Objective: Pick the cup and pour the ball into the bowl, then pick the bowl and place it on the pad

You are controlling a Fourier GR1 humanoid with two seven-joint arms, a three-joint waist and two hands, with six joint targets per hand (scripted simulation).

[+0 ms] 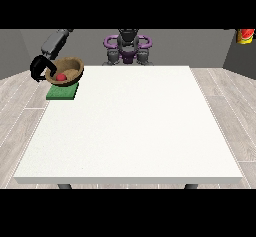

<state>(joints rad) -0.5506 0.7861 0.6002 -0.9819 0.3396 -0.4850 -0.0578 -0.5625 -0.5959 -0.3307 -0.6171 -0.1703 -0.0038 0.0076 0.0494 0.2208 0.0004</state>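
White tabletop point(130, 131), seen from across, robot point(127, 46) small at the far edge. Near the far corner at the view's left: green pad point(61, 93), flat on the tabletop, reaching to its edge. Brown bowl point(65, 71) over the pad, tilted, open side turned toward the camera, lower rim at or just above the pad; touching or not, cannot tell. Red ball point(61, 77) inside the bowl, low against its inner wall. Black robot hand point(39, 68) at the view's left, at the bowl's outer side, curled round the rim there, clamped on the bowl. Grey arm point(55, 41) slanting up from that robot hand toward the top of the view. Other robot hand, at the view's right: just a black sliver in sight at the top edge. Cup to be made out only in part. Beyond the tabletop, grey wall and pale plank floor point(230, 111); red and yellow cup point(245, 35) at the upper corner on the view's right, cut by the edge.
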